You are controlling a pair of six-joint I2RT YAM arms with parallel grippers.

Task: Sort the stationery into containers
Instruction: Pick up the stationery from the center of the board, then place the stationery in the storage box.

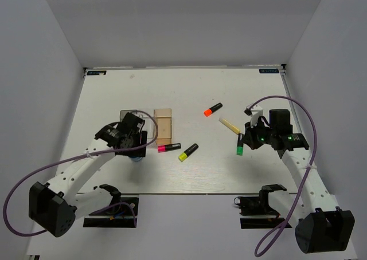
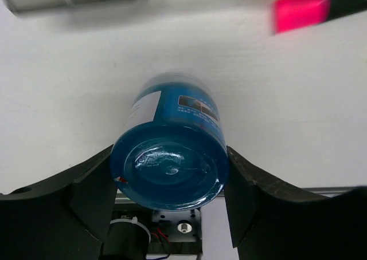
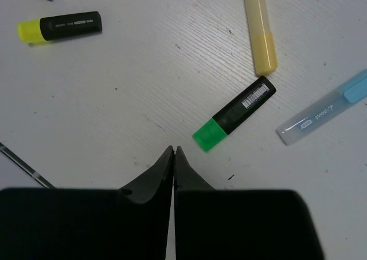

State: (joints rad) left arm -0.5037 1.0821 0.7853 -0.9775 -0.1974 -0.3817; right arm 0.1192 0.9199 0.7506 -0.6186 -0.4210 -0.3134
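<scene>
My left pincer (image 2: 170, 182) pinching the blue bottle (image 2: 172, 128) beside the bins (image 1: 163, 111), right pincer (image 3: 174, 154) pressed together, far from them.

The top camera looks down from behind the arms over the whole table (image 1: 229, 174). Each wrist camera looks down past its fingers (image 2: 86, 197), close to the surface. The green-capped highlighter (image 3: 235, 118) just beyond the right fingertips (image 3: 157, 174) shows from above too.
</scene>
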